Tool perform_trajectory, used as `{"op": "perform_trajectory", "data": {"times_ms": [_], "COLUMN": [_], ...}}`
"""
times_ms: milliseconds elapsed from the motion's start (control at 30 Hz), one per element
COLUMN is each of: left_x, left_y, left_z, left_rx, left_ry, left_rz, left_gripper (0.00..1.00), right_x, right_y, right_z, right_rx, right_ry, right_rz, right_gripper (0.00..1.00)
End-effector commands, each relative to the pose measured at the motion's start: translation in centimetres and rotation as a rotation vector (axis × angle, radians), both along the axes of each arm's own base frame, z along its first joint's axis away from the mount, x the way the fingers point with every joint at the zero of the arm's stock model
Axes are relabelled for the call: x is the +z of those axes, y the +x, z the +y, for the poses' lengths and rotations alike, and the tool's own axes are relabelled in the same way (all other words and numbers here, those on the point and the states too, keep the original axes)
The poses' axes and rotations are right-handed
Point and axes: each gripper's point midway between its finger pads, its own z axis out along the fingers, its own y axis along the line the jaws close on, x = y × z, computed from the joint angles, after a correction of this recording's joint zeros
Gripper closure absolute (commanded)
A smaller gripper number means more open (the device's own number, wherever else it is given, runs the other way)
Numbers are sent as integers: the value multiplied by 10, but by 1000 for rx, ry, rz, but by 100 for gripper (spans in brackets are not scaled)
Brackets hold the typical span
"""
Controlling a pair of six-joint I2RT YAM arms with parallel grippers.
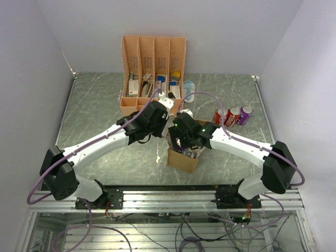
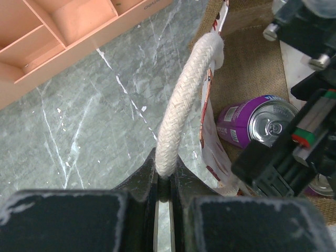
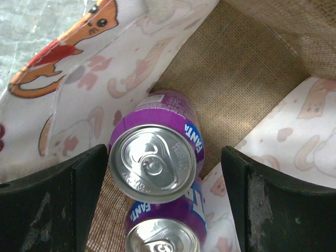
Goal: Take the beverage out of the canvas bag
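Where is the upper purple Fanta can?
Right wrist view: the Fanta can lies inside the canvas bag, centred in the open right gripper, beside a second purple can.

top external looks down from above the near edge over the whole table (image 1: 94,115); both wrist cameras peer close into the canvas bag (image 3: 236,79), sharing a purple can (image 2: 252,123)

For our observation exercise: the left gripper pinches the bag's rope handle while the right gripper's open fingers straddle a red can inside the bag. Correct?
Only the colour is wrong: the can that the open right gripper straddles inside the canvas bag is purple, not red; the right wrist view shows it. The rest holds.
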Motion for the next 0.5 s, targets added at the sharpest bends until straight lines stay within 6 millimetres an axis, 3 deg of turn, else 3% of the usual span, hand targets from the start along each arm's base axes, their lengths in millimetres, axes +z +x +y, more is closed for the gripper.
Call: {"op": "perform_trajectory", "data": {"times_ms": [0,467], "left_x": [8,6], "left_y": [1,1], "left_z": [-3,-3], "left_rx": [-12,-14], "left_ry": [0,6], "left_rz": [-13,-9], "left_gripper": [93,93], "right_x": [-7,-42], "right_y": [10,10], "right_z": [-2,-5], "right_rx": [-62,-56], "right_ry": [-9,-74], "right_rz": [-44,-5], "right_gripper": [12,26]}}
